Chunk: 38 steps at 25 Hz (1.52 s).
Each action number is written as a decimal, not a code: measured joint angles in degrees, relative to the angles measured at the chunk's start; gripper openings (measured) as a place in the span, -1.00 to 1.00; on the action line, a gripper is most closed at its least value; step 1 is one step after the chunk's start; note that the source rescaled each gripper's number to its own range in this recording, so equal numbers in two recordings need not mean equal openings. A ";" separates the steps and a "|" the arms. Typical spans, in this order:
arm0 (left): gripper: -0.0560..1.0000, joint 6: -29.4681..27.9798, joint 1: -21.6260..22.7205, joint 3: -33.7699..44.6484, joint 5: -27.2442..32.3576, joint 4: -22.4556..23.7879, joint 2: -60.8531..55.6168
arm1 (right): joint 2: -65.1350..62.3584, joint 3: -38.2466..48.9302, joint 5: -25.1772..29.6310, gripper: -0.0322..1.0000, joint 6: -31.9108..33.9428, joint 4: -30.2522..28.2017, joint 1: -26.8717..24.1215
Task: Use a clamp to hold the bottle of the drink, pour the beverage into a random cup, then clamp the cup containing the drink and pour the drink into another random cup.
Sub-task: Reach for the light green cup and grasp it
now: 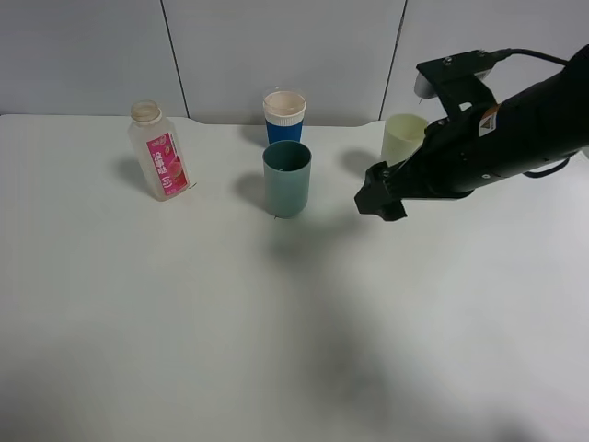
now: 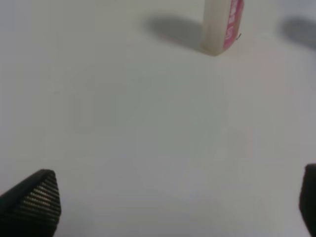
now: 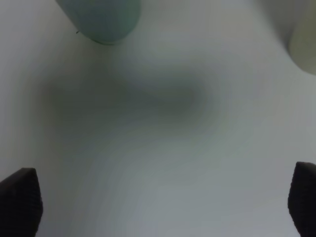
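While the drink bottle point(image 1: 161, 155) is standing upright on the tabletop point(image 1: 276, 350), well left of the teal cup point(image 1: 286, 180), the left gripper point(image 2: 177, 197) and right gripper point(image 1: 379, 195) are hovering with fingers spread and empty, likely calling for a level, centred mid-body grasp.

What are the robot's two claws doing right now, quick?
Left gripper: open, holding nothing.
Right gripper: open, holding nothing.

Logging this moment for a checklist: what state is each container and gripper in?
Bottle: upright, ungripped.
Teal cup: upright, ungripped.
Blue cup: upright, behind the teal cup.
Yellow cup: upright, ungripped.
Left gripper: open, empty.
Right gripper: open, empty.
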 joint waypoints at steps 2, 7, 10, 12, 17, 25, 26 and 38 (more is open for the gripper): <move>0.87 0.00 0.00 0.00 0.00 0.00 0.00 | 1.62 0.00 -0.97 1.00 -0.05 0.00 0.35; 0.87 0.00 0.00 0.00 0.00 0.00 0.00 | 5.39 0.00 -5.74 1.00 -0.66 -0.58 1.40; 0.87 0.00 0.00 0.00 0.00 0.00 0.00 | 7.52 0.00 -8.35 1.00 -0.71 -1.30 1.66; 0.87 0.00 0.00 0.00 0.00 0.00 0.00 | 9.20 0.00 -9.49 1.00 -0.77 -1.85 1.66; 0.87 0.00 0.00 0.00 0.00 0.00 0.00 | 13.53 -0.04 -12.85 1.00 -0.90 -4.31 1.66; 0.87 0.00 0.00 0.00 0.00 0.00 0.00 | 19.93 -0.06 -22.50 1.00 -0.90 -8.49 1.66; 0.87 0.00 0.00 0.00 0.00 0.00 0.00 | 20.69 -0.06 -23.74 1.00 -0.90 -8.94 1.66; 0.87 0.00 0.00 0.00 0.00 0.00 0.00 | 29.16 -0.17 -40.83 1.00 0.61 -15.21 3.39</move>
